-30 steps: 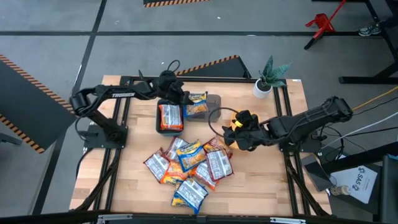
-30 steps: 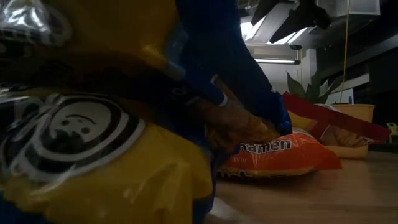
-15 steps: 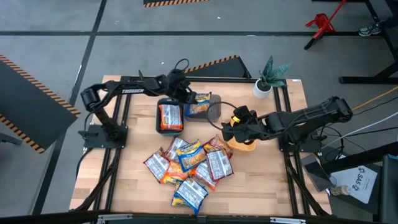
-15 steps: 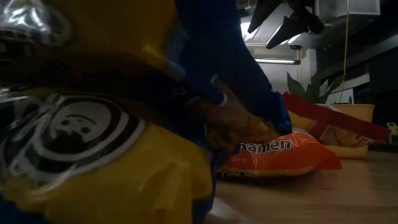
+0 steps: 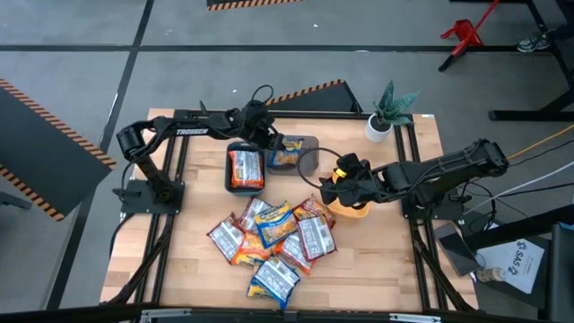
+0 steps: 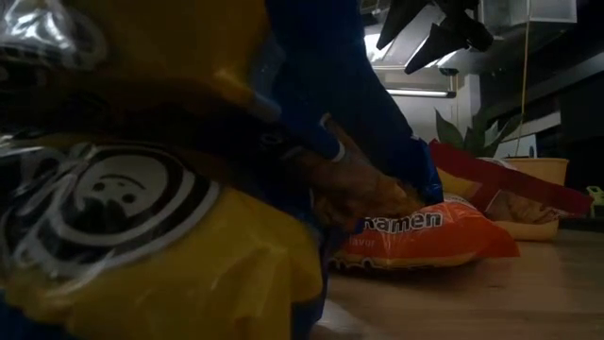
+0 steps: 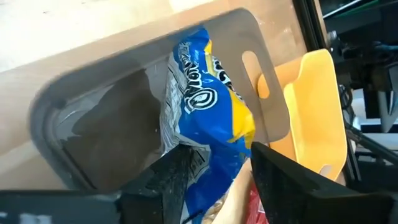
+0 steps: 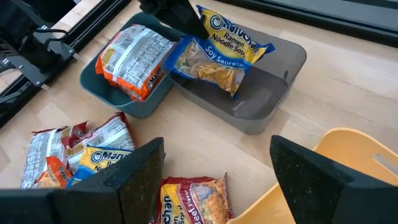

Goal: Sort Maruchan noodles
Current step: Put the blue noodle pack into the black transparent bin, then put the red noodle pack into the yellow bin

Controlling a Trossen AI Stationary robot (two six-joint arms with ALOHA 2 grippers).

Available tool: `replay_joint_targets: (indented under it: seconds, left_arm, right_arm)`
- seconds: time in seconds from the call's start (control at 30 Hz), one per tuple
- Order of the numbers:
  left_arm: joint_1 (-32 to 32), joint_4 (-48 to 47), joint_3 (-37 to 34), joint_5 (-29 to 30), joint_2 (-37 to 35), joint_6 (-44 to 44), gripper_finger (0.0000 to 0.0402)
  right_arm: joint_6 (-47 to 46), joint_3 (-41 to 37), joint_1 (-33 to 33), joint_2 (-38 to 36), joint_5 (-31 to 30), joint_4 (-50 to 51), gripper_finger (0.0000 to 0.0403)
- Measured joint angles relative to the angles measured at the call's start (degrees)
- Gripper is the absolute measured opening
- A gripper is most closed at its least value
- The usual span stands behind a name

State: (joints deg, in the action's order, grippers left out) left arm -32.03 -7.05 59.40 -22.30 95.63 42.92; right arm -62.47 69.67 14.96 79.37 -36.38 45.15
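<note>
A yellow-and-blue Maruchan packet [image 5: 285, 152] sits tilted in the grey tray [image 5: 308, 144], and my left gripper [image 5: 269, 140] is opening around its end. The left wrist view shows that packet [image 7: 211, 106] running out from between the fingers of my left gripper [image 7: 214, 171]. An orange-red packet [image 5: 245, 168] lies in the teal tray [image 5: 230, 179]. Several more packets lie in a pile [image 5: 272, 238] near the table's middle. My right gripper [image 5: 334, 184] hovers open above the orange tray [image 5: 352, 206], empty [image 8: 217, 158]. My left gripper is releasing one end of the yellow-and-blue packet from between its two fingers, coming from the table's left and slanting down. The packet is tilted: the end at the gripper is raised and the other end [image 8: 224, 84] rests inside the grey tray.
A small potted plant [image 5: 386, 112] stands at the far right corner. The teal and grey trays sit side by side at the far middle, the orange tray to their right. Bare wood shows near the right edge [image 5: 386, 260]. Packets close to the low camera fill its view [image 6: 142, 217].
My left gripper has shifted slightly toward the table's right, and the yellow-and-blue packet has stayed in the grey tray. My right gripper has shifted slightly toward the far edge above the orange tray. Little has moved in the last half second.
</note>
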Motion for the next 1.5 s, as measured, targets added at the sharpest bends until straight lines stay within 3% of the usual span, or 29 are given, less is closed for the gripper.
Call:
replay_joint_targets:
  seconds: [0.63,0.8,0.93,1.13,1.23,1.4,1.5]
  left_arm:
    - [-5.5,-5.9,0.0,-7.8,-6.9,0.0,0.0167]
    - [-3.9,-8.4,0.0,-9.2,-11.4,0.0,0.0167]
    - [0.1,-8.6,0.0,-9.7,-16.4,0.8,0.0167]
    - [10.3,-12.7,0.0,-7.8,-23.1,2.0,0.0167]
    - [16.7,-13.7,0.0,-2.7,-25.1,1.4,0.0167]
    - [27.4,-9.7,0.0,7.6,-23.9,-2.1,0.0167]
    - [32.7,-7.2,0.0,10.8,-19.9,-2.6,0.0167]
  right_arm:
    - [1.5,0.0,0.0,0.0,0.2,0.0,0.0278]
    - [0.2,0.1,0.2,0.8,8.6,0.6,0.0278]
    - [-4.8,0.1,3.6,4.5,13.0,1.9,0.0278]
    - [-12.1,0.1,11.7,11.0,12.9,2.0,0.0278]
    - [-4.8,0.1,17.7,14.2,8.8,0.5,0.0278]
    - [8.6,0.0,27.1,18.7,-3.5,-1.2,0.0278]
    - [13.8,0.0,29.3,20.5,-4.6,-1.2,0.0278]
